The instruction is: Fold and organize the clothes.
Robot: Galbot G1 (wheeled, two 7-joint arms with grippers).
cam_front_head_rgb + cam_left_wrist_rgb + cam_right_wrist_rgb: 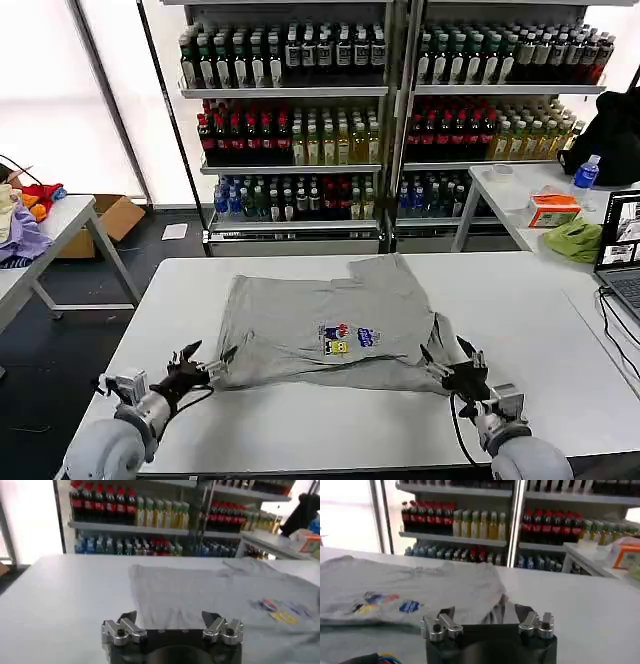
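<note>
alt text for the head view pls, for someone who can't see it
A grey T-shirt with a small multicoloured chest print lies on a white table, with the open left gripper and open right gripper at its near corners. Shelves of bottles stand behind.

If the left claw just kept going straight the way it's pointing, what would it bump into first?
Most likely the grey T-shirt. The open left claw sits at the shirt's near corner on the white table, pointing into the fabric. Depth is hard to judge, though.
</note>
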